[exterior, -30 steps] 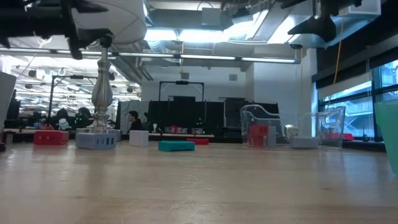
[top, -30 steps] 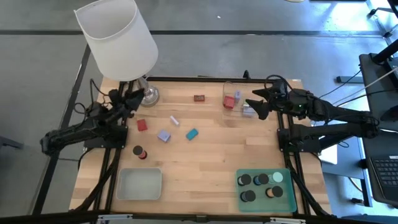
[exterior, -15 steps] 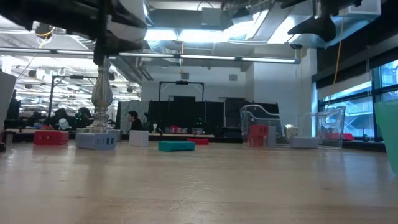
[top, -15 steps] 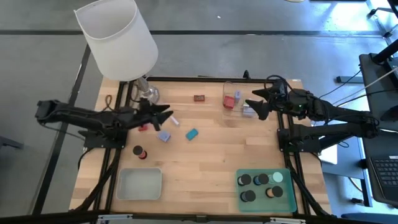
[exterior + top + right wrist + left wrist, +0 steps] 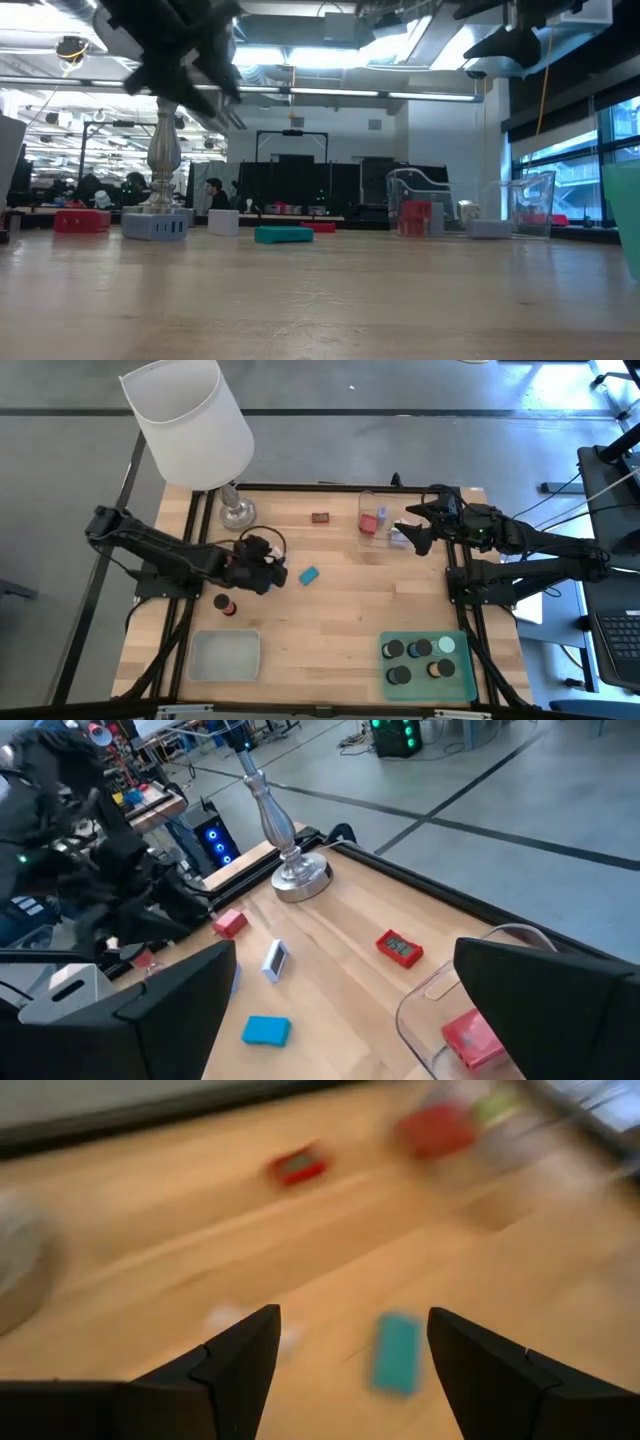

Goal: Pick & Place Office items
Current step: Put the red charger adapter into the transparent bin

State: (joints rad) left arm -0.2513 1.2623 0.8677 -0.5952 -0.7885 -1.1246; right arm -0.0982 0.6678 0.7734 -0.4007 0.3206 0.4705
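My left gripper (image 5: 272,570) hangs open above the table, just left of a teal block (image 5: 308,575). In the left wrist view the teal block (image 5: 398,1352) and a small white piece (image 5: 235,1320) lie on the wood ahead of its open fingers. From above, this arm hides the lilac-blue block (image 5: 155,226) and the red block (image 5: 230,923). A red cylinder with a dark top (image 5: 225,604) stands nearer. A flat red piece (image 5: 320,518) lies toward the far edge. My right gripper (image 5: 408,527) waits open beside a clear tray (image 5: 372,518) with a red block inside.
A tall lamp with a white shade (image 5: 190,420) stands on its metal base (image 5: 236,514) at the far left. A grey tray (image 5: 225,656) sits at the near left. At the near right, a green tray (image 5: 455,682) holds several dark cylinders. Bare wood lies between them.
My left arm has swung out from beside the lamp base toward the table's middle, passing over the red and lilac-blue blocks and stopping just short of the teal block. It has kept above the table. None of the pieces has moved.
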